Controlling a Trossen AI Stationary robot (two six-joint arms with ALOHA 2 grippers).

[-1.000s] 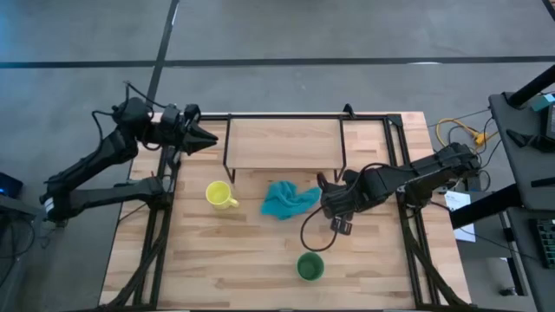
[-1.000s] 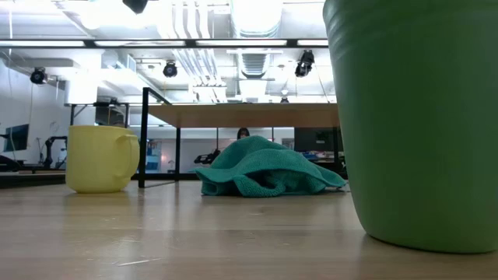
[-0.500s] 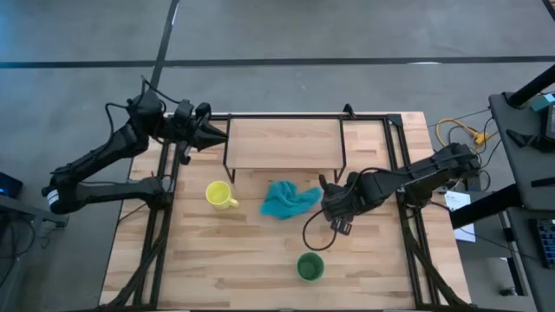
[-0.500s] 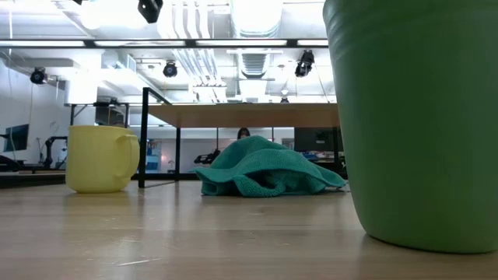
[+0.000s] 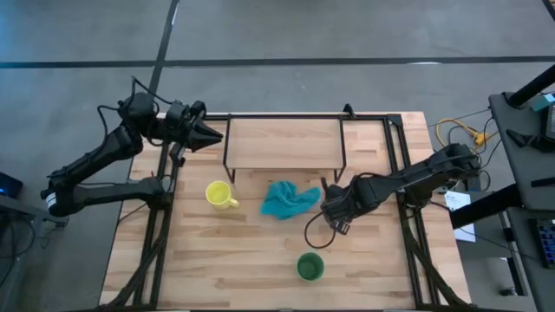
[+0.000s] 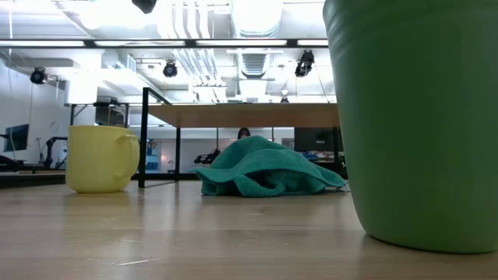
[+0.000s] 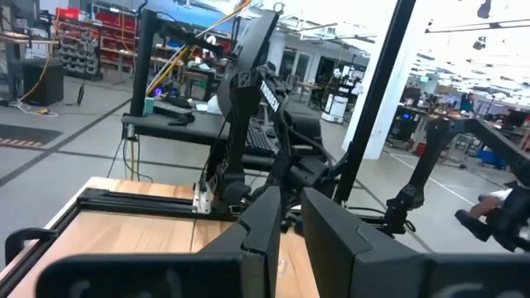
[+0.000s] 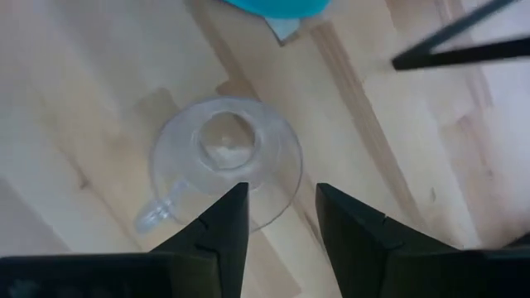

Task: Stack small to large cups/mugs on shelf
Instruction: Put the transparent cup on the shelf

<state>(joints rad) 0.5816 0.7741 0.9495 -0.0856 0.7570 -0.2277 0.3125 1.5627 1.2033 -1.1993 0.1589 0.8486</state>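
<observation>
Your three vessels all sit upright on the light wooden desk (image 5: 260,260), none yet on the low light-wood plank shelf with black metal legs (image 5: 284,143) at the far middle. The yellow handled mug (image 5: 218,194) stands left of the crumpled teal cloth (image 5: 286,199), and its inside looks empty from above; the larger green cup (image 5: 310,266) stands at the near edge, well apart from both, and also looks empty. Only your right wrist view shows the small clear glass cup with a handle (image 8: 224,161), resting on the desk just beyond the right gripper (image 8: 281,207), whose fingers are spread apart with nothing between them; from above that cup is hidden under the right gripper (image 5: 334,206), which hangs just right of the cloth. The level view adds the shelf's underside, bare above the cloth. Your left gripper (image 5: 208,134) waits off the shelf's far left corner, fingers nearly together and holding nothing.
</observation>
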